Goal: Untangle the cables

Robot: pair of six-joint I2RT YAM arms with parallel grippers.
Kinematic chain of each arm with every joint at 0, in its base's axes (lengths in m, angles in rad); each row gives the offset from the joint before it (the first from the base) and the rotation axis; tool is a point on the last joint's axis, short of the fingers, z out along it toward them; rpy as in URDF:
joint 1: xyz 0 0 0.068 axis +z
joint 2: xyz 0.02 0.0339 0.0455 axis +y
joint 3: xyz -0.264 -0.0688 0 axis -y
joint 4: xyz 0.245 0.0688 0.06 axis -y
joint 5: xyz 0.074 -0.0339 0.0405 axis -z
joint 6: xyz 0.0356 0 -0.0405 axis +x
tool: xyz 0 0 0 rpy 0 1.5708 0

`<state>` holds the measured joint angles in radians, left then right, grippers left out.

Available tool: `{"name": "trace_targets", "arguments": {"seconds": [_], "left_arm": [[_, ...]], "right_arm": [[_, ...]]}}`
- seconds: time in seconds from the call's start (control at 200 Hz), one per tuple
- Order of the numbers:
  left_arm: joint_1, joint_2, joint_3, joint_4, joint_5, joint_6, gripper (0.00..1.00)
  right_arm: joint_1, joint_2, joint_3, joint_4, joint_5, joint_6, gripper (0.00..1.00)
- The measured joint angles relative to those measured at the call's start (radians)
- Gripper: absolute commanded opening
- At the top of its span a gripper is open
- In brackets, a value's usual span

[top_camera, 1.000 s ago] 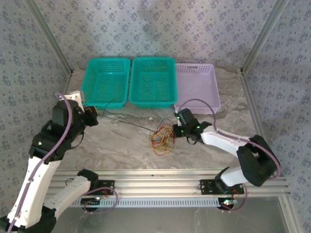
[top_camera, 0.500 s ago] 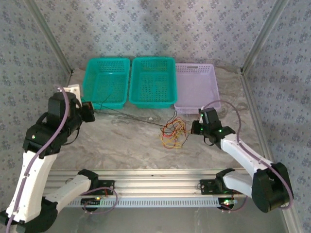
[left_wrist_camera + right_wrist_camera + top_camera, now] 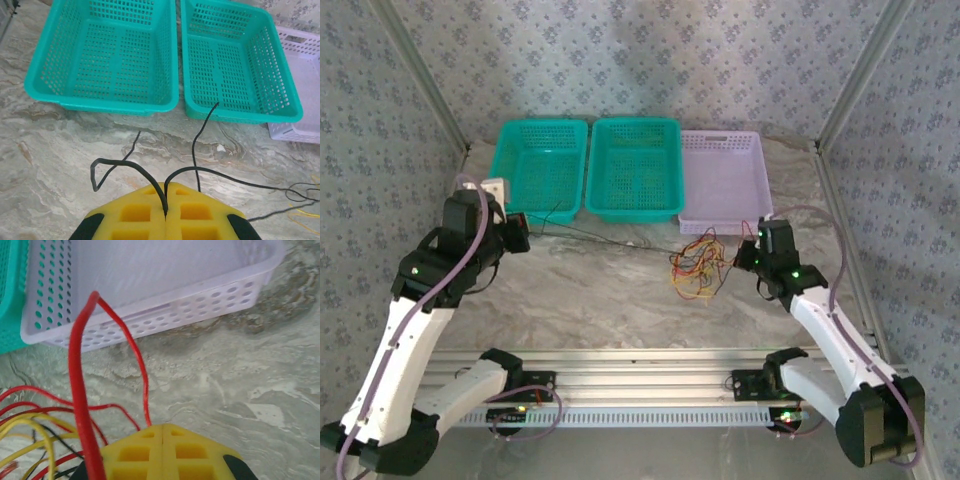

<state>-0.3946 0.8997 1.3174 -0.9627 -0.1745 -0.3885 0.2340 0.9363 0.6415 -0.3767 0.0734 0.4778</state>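
Both hands were clamped tight: the left hand (image 3: 520, 233) on a black cable (image 3: 200, 172), well left of the lilac basket (image 3: 766, 190), and the right hand (image 3: 749, 256) on a red cable (image 3: 141, 385) by its front corner. The cables (image 3: 697, 268) lay knotted before it, seemingly stretched to loosen.

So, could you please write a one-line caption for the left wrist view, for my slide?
Left end effector shut on a thin black cable, facing two teal plastic mesh baskets.

White arms (image 3: 405, 345), black joints (image 3: 460, 228) (mauve cables (image 3: 805, 208))
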Motion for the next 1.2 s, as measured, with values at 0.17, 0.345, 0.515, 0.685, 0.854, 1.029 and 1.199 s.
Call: {"name": "trace_targets", "arguments": {"seconds": [0.17,0.345,0.515,0.685,0.854,1.029,1.199], "left_arm": [[0.001,0.0,0.045,-0.029,-0.067,0.052,0.0],[0.011,-0.002,0.082,-0.064,-0.16,0.097,0.0],[0.017,-0.014,0.097,-0.075,-0.213,0.117,0.0],[0.017,-0.013,0.107,-0.089,-0.261,0.127,0.0],[0.017,-0.006,0.114,-0.092,-0.281,0.126,0.0],[0.024,-0.004,0.094,-0.068,-0.2,0.069,0.0],[0.028,-0.028,-0.025,0.015,-0.058,-0.012,0.0]], "right_arm": [[-0.046,-0.045,-0.008,-0.002,0.007,0.019,0.0],[-0.116,-0.048,-0.026,-0.002,-0.01,0.047,0.0],[-0.129,-0.048,-0.035,-0.001,-0.021,0.06,0.0],[-0.142,-0.055,-0.035,0.0,-0.029,0.067,0.0],[-0.142,-0.055,-0.035,0.013,-0.029,0.068,0.0],[-0.094,-0.055,-0.035,0.027,-0.029,0.046,0.19],[-0.052,-0.042,-0.033,0.064,-0.071,0.006,0.37]]}}
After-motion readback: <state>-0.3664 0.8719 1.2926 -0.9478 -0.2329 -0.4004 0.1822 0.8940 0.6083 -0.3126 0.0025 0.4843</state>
